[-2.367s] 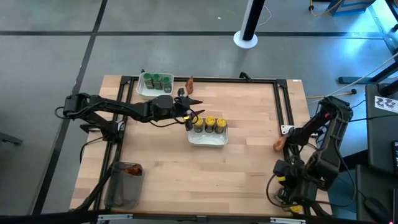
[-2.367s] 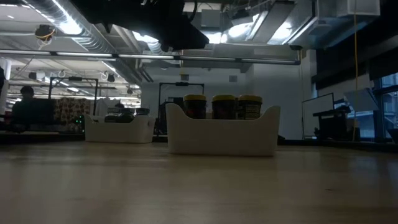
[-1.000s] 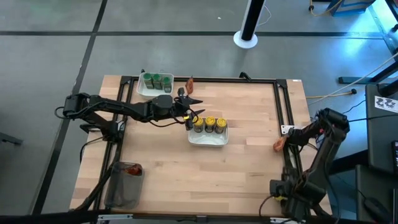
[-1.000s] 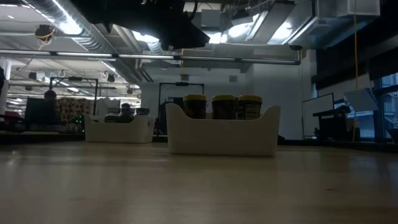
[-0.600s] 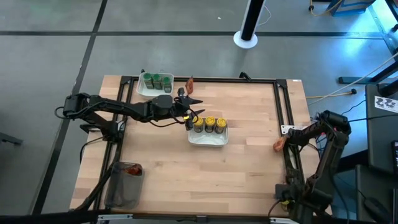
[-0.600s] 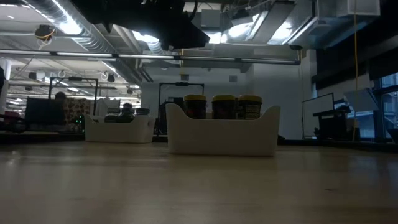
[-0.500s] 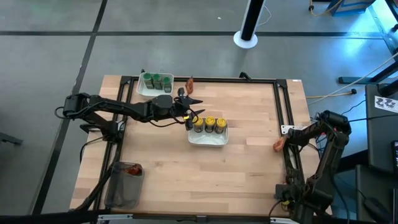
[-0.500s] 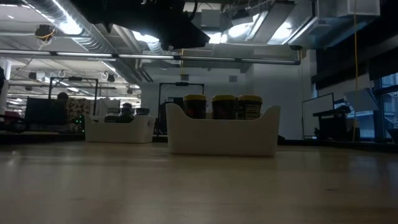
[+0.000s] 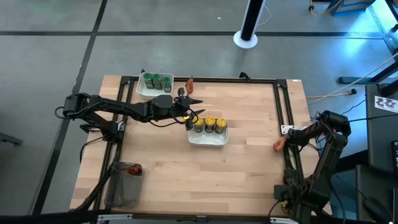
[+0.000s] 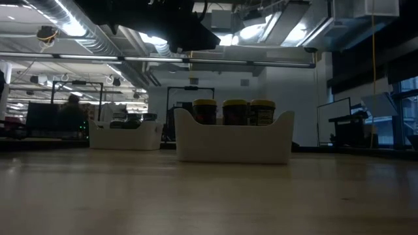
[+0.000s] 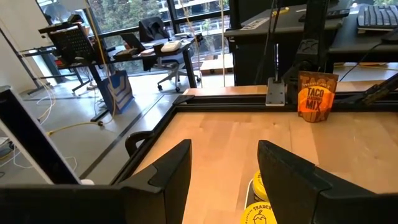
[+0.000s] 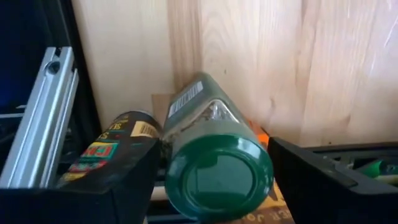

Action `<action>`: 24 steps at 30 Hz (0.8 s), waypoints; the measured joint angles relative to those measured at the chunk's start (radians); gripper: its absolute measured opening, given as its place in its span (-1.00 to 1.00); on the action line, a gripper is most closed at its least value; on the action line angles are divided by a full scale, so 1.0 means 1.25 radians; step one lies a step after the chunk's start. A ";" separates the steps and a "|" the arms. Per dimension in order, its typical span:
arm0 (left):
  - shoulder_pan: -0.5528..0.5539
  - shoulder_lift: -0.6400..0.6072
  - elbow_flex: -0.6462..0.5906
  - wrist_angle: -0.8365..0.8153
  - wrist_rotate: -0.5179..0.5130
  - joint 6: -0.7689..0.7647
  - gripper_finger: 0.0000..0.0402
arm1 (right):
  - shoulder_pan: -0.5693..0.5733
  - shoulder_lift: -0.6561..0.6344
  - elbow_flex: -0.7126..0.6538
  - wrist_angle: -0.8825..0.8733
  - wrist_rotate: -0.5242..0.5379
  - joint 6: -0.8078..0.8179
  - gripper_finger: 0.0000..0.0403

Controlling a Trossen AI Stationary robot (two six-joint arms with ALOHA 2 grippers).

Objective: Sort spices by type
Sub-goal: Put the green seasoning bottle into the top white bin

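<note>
Left hand (image 9: 194, 114) parted above tray (image 9: 208, 139), right arm folded

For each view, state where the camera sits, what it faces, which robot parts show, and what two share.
High: overhead, looking down on table; left arm and right arm show.
Low: table height, facing white tray; left arm overhead.
Left wrist: across the table past left gripper to packet.
Right wrist: down past right gripper at green-lidded jar.
Shared: high and low both show the yellow-lidded jars.
</note>
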 joint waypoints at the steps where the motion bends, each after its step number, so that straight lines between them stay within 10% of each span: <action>1: 0.000 0.000 0.000 0.000 0.000 0.000 -0.14 | 0.000 0.000 -0.002 0.001 0.004 0.000 0.48; 24: 0.000 0.000 0.000 0.003 0.000 0.000 -0.14 | -0.011 -0.001 -0.024 0.021 0.114 -0.148 0.09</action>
